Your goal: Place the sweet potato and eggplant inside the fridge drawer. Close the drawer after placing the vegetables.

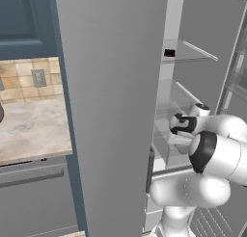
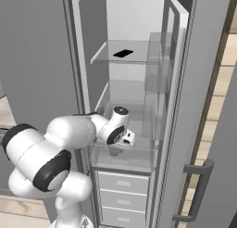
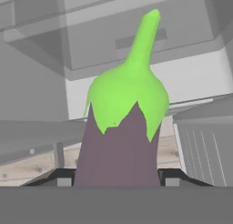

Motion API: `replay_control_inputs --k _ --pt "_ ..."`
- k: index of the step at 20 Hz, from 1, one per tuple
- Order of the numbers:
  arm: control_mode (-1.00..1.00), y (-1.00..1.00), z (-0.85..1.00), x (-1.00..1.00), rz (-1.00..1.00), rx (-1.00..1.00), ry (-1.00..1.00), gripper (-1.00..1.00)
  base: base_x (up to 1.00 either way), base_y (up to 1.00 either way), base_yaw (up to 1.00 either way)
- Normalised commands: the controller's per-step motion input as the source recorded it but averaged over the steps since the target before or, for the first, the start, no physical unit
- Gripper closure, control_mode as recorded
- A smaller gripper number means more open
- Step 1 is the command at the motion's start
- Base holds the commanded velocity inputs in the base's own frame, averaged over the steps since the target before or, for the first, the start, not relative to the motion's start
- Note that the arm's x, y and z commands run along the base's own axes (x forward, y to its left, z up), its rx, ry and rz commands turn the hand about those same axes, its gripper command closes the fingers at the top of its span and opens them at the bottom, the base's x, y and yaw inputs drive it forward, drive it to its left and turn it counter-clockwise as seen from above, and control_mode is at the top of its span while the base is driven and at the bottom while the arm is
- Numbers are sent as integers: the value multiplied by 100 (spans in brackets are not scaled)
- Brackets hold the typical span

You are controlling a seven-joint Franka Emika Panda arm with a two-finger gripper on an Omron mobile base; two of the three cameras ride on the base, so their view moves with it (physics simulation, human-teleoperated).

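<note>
My gripper (image 3: 117,178) is shut on the eggplant (image 3: 120,136), a dull purple body with a bright green cap and stem pointing away from the hand. In the right base view the gripper (image 2: 116,146) reaches down into the open fridge, and the eggplant (image 2: 114,151) hangs at the clear fridge drawer (image 2: 139,158), low within its glassy walls. Whether it touches the drawer floor I cannot tell. The left base view shows the same hand (image 1: 182,127) above the drawer (image 1: 166,156). The sweet potato is out of view.
Glass shelves (image 2: 139,48) sit above the drawer, one carrying a small black item (image 2: 122,53). Opaque grey drawers (image 2: 122,194) lie below. The open fridge door (image 2: 203,97) with its handle (image 2: 196,190) stands to the right. A grey panel (image 1: 111,111) and a counter (image 1: 29,130) are to the left.
</note>
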Motion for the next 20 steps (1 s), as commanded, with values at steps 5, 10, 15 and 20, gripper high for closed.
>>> replay_control_inputs --k 5,10,15,20 --pt "-100 16 -27 -12 0 -2 2 -100 0 0 0" --pt "-100 4 16 0 0 0 -1 -100 0 0 0" --pt "-100 6 78 -4 0 0 -14 -100 0 0 0" --pt "-100 11 98 -45 0 -3 -18 -100 0 0 0"
